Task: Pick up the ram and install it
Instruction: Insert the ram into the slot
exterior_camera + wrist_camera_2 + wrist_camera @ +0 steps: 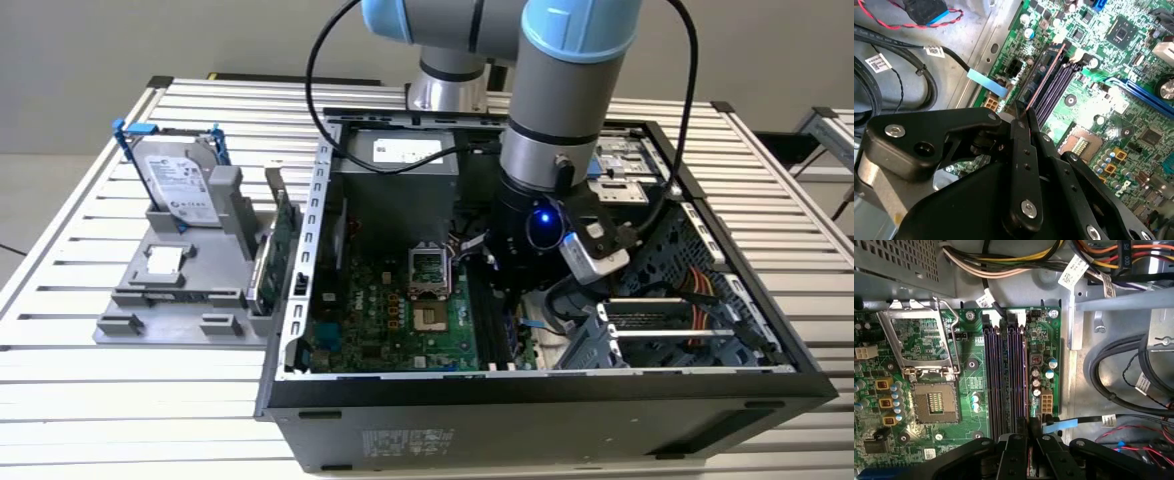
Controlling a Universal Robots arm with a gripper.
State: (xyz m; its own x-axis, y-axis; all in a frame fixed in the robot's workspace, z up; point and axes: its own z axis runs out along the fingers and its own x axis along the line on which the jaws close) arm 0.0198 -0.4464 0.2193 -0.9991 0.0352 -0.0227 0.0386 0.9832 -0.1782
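Note:
My gripper (518, 300) reaches down inside the open computer case (534, 385), over the memory slots (1004, 375) on the green motherboard (387, 315). In both wrist views its black fingers (1024, 150) are shut on the ram (1043, 80), seen edge-on as a thin dark stick. The ram (1027, 385) runs along the outermost slot, the one nearest the row of capacitors. It stands upright, in line with that slot. Whether it is seated fully I cannot tell. The gripper (1029, 426) holds the ram at the end away from the white slot latches (1016, 317).
An open processor socket (934, 400) lies beside the slots. Black and coloured cables (1114, 385) and a blue tag (986, 82) crowd the bay side. Outside the case, a silver hard drive (180, 180) and a green card (274, 260) stand on a grey holder (174, 300).

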